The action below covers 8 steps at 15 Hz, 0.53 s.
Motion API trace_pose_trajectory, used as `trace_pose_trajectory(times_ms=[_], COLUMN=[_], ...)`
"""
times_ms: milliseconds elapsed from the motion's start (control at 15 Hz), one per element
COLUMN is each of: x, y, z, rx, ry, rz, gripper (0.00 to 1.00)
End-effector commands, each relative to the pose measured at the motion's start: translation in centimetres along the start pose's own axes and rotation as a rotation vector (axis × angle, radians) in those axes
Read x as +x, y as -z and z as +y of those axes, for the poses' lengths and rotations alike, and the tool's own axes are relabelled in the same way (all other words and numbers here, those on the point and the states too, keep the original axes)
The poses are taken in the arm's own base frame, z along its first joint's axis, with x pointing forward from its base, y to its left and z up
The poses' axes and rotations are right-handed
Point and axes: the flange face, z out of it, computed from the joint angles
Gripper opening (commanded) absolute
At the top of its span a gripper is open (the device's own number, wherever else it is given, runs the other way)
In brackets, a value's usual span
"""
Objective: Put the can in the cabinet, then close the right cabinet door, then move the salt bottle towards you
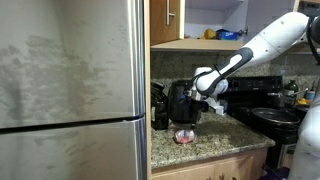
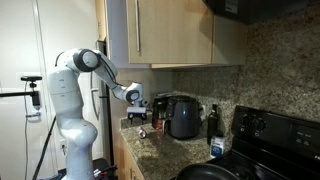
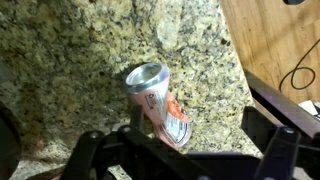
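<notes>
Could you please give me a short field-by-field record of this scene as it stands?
gripper: open, holding nothing, above the can
can: on the counter, below the gripper, untouched
cabinet: open, things on its shelf
salt bottle: on the counter beside the stove
appliance: black, behind the can

One can (image 3: 158, 103), one salt bottle (image 2: 217, 148), one dark bottle (image 2: 213, 119), two black appliances (image 2: 161, 112) (image 2: 184, 116), one stove (image 2: 270, 128), one refrigerator (image 1: 70, 90), one granite counter (image 3: 80, 60) and one white robot arm (image 1: 250, 55).
</notes>
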Motion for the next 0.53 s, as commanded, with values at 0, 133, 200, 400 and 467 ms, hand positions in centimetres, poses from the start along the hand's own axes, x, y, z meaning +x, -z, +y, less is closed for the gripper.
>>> trace_pose_trajectory(times_ms=[0,133,200,400,467], x=[-0.28,-0.81,-0.98,-1.11,-1.15], y=[-0.2,-0.55,-0.64,-0.57,-0.53], z=[-0.11,-0.32,-0.37,-0.28,-0.24], rx=[0.02,0.049,0.051,0.031,0.027], ry=[-0.016,-0.056,-0.074,-0.115,-0.13], rz=[-0.04,-0.087,-0.102,-0.108,-0.114], gripper=[1.0,1.0,1.0,1.0,1.0])
